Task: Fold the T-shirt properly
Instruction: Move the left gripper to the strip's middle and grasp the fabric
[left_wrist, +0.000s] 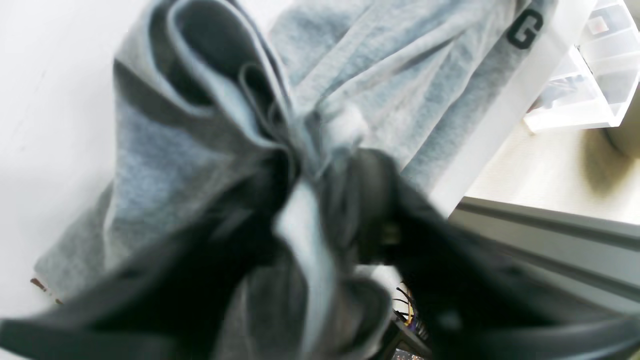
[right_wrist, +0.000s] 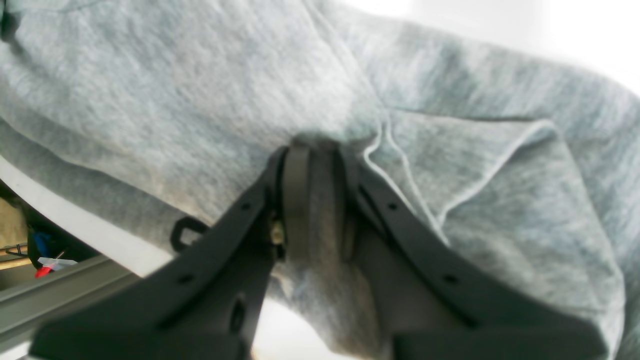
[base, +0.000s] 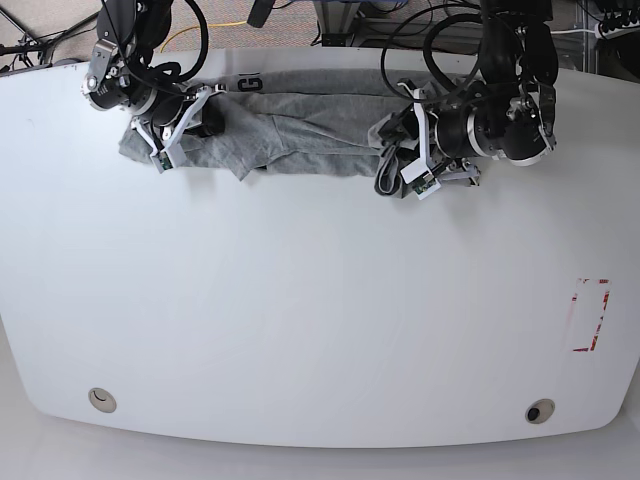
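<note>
**Grey T-shirt gripped at both ends, far edge of counter**

Item 1. Left claw (left_wrist: 320, 210): black, blurred, filling the lower half of the left wrist view. Its fingers were closed on a bunched wad of grey cloth, with folds of the fabric rising toward 12 o'clock above the grip. In the base view this claw (base: 395, 165) sat at the 1 o'clock part of the counter, at the right end of the cloth.

Item 2. Right claw (right_wrist: 312, 150): black, two fingers converging to a narrow point in the right wrist view, clamped together on a pinch of fabric. A hemmed flap lay just beside it toward 3 o'clock. In the base view this claw (base: 175, 130) sat at 11 o'clock, at the left end of the cloth.

Item 3. T-shirt (base: 300, 125): heather grey, stretched in a crumpled band between the two claws along the far edge of the counter, from 11 o'clock to 1 o'clock. Dark block lettering showed at its far hem; a single "G" (left_wrist: 525, 29) was legible in the left wrist view. The cloth was wrinkled and partly doubled over itself near its middle.

Item 4. Counter (base: 320, 320): white, oval-cornered. A red-outlined rectangle (base: 590, 315) was marked at 4 o'clock, well apart from the T-shirt. Two round fittings (base: 100, 400) sat near the front edge at 7 and 5 o'clock.
</note>
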